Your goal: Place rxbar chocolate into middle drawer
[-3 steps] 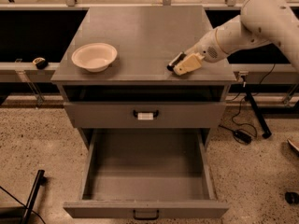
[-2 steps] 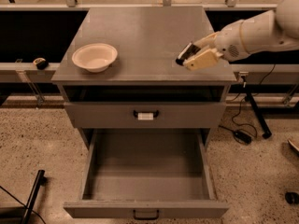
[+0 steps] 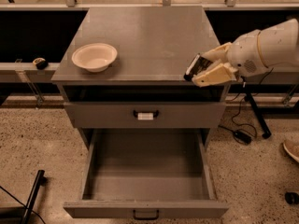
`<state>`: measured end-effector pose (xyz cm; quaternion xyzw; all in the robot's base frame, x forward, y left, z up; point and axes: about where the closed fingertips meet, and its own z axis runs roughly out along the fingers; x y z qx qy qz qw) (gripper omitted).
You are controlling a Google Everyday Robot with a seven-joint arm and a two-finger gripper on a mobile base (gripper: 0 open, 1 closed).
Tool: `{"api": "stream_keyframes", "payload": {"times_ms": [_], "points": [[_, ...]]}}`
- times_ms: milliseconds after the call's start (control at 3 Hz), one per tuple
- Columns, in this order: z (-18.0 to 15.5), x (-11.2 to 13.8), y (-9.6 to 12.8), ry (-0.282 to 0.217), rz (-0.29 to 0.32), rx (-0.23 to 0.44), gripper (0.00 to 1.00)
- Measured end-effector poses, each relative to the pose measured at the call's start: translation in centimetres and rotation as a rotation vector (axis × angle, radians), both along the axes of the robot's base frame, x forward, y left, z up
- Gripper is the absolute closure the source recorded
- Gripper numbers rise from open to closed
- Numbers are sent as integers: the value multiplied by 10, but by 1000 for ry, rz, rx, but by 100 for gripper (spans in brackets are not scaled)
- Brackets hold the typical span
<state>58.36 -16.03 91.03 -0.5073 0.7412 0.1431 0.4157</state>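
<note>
One open drawer (image 3: 93,209) sits nearest, pulled fully out, its dark handle (image 3: 145,214) at the front. Above it is one shut drawer (image 3: 103,115) whose handle carries a white tag (image 3: 145,116). At the worktop's (image 3: 149,31) front right corner, the single claw (image 3: 198,71) is clamped on the one black bar (image 3: 193,67), which is tilted over the edge, well above the open drawer. The white arm (image 3: 266,45) comes in from the right. One pale bowl (image 3: 94,56) stands on the left of the worktop, well apart from the claw.
</note>
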Motion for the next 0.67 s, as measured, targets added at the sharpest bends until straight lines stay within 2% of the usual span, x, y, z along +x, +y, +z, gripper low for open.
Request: {"api": "stream_keyframes", "payload": {"times_ms": [333,667], "points": [[-23,1,3,17,11,8,100],[-49,-16,17,-28,33,69,100]]}}
